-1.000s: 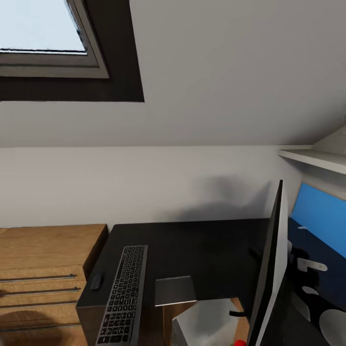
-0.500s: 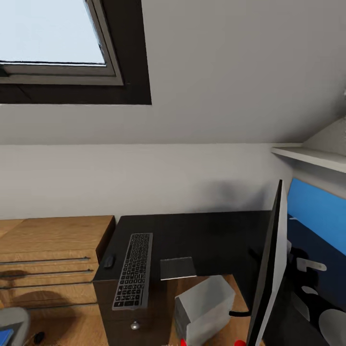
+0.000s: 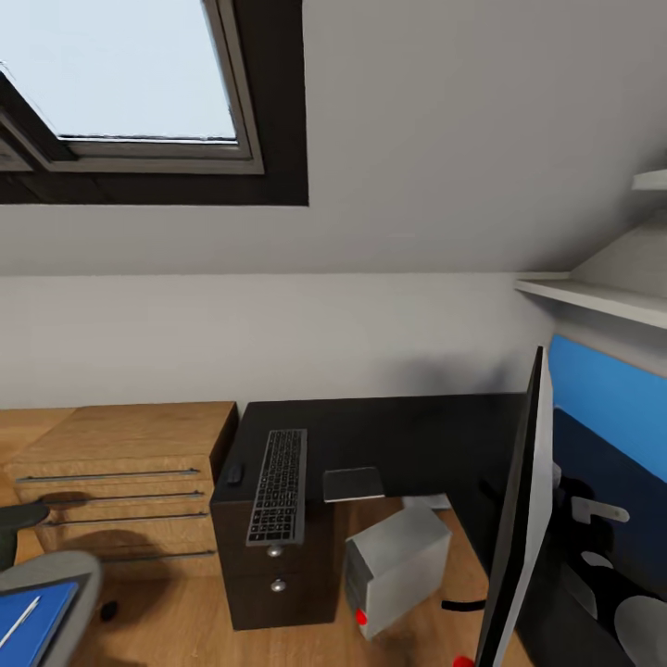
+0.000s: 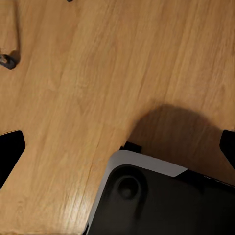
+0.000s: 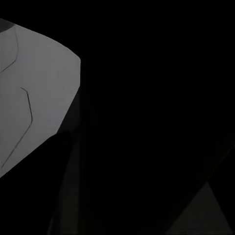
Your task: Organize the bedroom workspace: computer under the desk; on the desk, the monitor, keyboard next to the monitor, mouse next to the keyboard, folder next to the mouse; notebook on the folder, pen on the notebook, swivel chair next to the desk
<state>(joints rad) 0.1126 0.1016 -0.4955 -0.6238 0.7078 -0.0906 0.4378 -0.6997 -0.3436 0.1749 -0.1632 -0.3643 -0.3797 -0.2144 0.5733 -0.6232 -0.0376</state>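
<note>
The desk occupies the centre of the head view. The keyboard lies on the desk's left portion, with the mouse just beside it on its left. The computer sits on the floor below the desk, lower centre. The monitor stands at the right edge. The drawer unit stands left of the desk. The swivel chair occupies the lower left corner, with the folder on its seat. The window is at upper left; the shelf at upper right.

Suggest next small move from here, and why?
Probably turn the base left toward the swivel chair: the blue folder with the pen still lies on its seat, while the keyboard and mouse already sit on the desk.
</note>
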